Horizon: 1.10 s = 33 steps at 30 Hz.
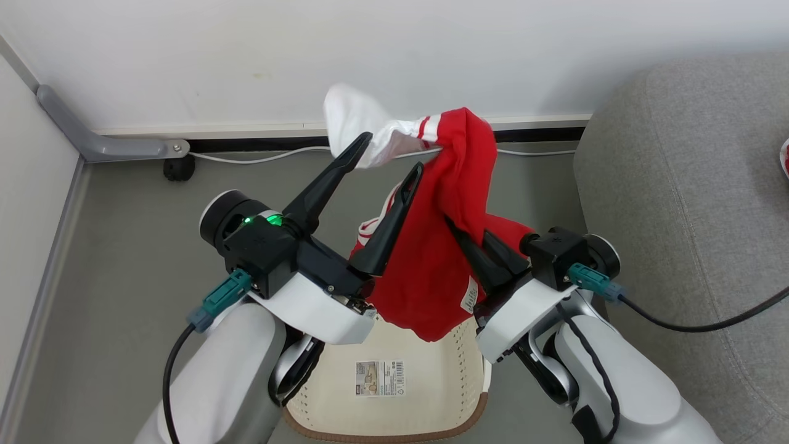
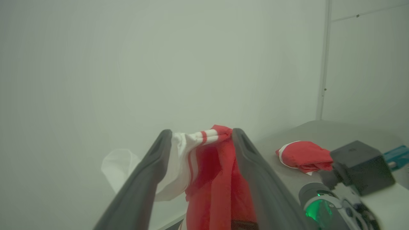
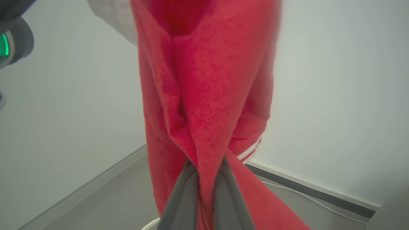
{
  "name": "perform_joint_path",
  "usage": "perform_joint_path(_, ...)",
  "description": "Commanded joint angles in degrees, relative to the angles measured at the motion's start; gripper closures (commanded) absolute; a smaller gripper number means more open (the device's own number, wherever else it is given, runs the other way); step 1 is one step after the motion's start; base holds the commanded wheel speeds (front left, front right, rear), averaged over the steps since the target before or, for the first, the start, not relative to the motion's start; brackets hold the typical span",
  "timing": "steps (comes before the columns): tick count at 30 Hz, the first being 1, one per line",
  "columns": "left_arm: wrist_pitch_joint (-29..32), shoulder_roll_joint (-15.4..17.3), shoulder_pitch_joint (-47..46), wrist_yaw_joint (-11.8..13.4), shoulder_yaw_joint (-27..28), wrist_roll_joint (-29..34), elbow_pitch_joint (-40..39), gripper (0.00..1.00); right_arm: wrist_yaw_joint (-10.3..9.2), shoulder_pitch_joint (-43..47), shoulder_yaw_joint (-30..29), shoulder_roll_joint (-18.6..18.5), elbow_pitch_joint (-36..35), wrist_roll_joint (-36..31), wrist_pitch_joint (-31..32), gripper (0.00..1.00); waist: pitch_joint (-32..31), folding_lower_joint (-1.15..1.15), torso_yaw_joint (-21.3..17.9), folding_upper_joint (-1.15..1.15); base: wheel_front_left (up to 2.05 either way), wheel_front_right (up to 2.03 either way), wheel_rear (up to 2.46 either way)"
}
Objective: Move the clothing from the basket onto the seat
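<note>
**Head view:** grey floor [image 1: 123,259], white wall [image 1: 246,55], cable [image 1: 265,157] along the skirting. Seat [image 1: 678,185] at 3 o'clock. Basket [image 1: 444,370] at 6 o'clock, sticker [image 1: 380,377] on its bottom. Clothing [image 1: 444,259] hangs above the basket. Right gripper [image 1: 471,243] clamped on the clothing. Left gripper [image 1: 393,152] spread wide, the white end across its fingertips.

**Left wrist view:** second garment [image 2: 303,156] lies on the seat at 3 o'clock.

**Right wrist view:** fingers [image 3: 182,198] pinch a red fold.

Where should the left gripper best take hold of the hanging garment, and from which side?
Probably the striped cuff, where the garment narrows into a rope between the fingers of the open left gripper. Close from the robot's left, across it; the right gripper holds the red end.
</note>
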Motion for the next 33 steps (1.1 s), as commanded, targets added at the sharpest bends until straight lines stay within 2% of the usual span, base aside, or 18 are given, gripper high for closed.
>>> perform_joint_path(1, -0.23, 0.87, -0.89, -0.19, 1.69, -0.45, -0.97, 0.0, 0.18, 0.54, -0.21, 1.02, -1.93, 0.05, -0.35, 1.0, 0.03, 0.0, -0.15, 0.0, 0.0, 0.0, 0.0)
perform_joint_path(14, -0.26, 4.14, 0.26, -0.39, -1.38, -3.33, 5.12, 0.0, 0.18, 2.74, -7.83, -0.18, -6.88, -1.4, -0.35, 1.0, 0.54, 0.0, -4.75, 0.0, 0.0, 0.0, 0.0)
perform_joint_path(33, -0.28, 7.3, 1.78, -0.42, -5.98, -7.62, 8.3, 0.0, 0.18, 5.7, -14.73, -0.96, -12.78, -2.76, -0.35, 1.0, -0.33, 0.0, -17.27, 0.0, 0.0, 0.0, 0.0)
